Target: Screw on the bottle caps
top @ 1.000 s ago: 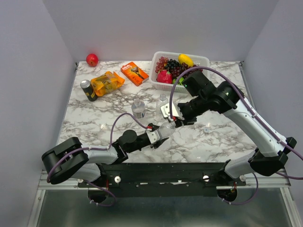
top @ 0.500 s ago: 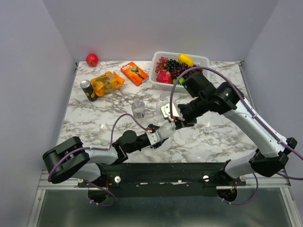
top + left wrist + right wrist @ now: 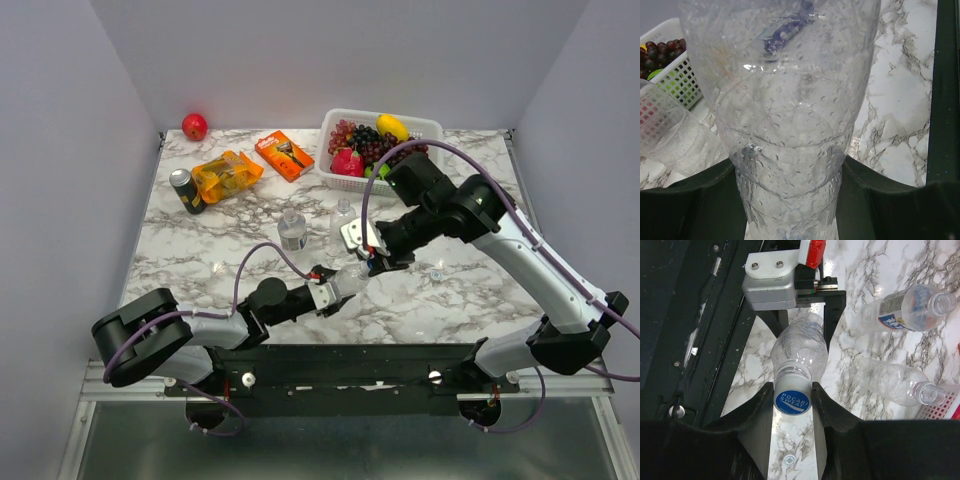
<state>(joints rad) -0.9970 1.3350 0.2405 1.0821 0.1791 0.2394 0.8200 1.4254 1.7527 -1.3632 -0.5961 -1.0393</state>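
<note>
While the left claw (image 3: 343,283) clamps the body of a clear bottle (image 3: 800,352), the right claw (image 3: 792,405) is closed on a blue Pocari Sweat cap (image 3: 792,402) sitting on that bottle's neck, a finger (image 3: 757,435) pressed to each side of it. From where I stand, this pair meets on the marble worktop (image 3: 200,250) well in front of the white fruit basket (image 3: 425,128), toward the arms' bases. The left wrist view is almost filled by the bottle's droplet-speckled wall, with the claw's dark fingers (image 3: 690,205) hugging it on both sides.

Between the basket and the held bottle are two more bottles, both with open necks: a labelled bottle (image 3: 292,232), off toward the basket's left, and a bare bottle (image 3: 342,222) closer to it. A whitish cap (image 3: 436,273) lies loose in front of the basket's right end. Left of the basket sit an orange box (image 3: 284,154), an orange packet (image 3: 226,175), a dark drink can (image 3: 185,190), and a red fruit (image 3: 194,126) in the far corner.
</note>
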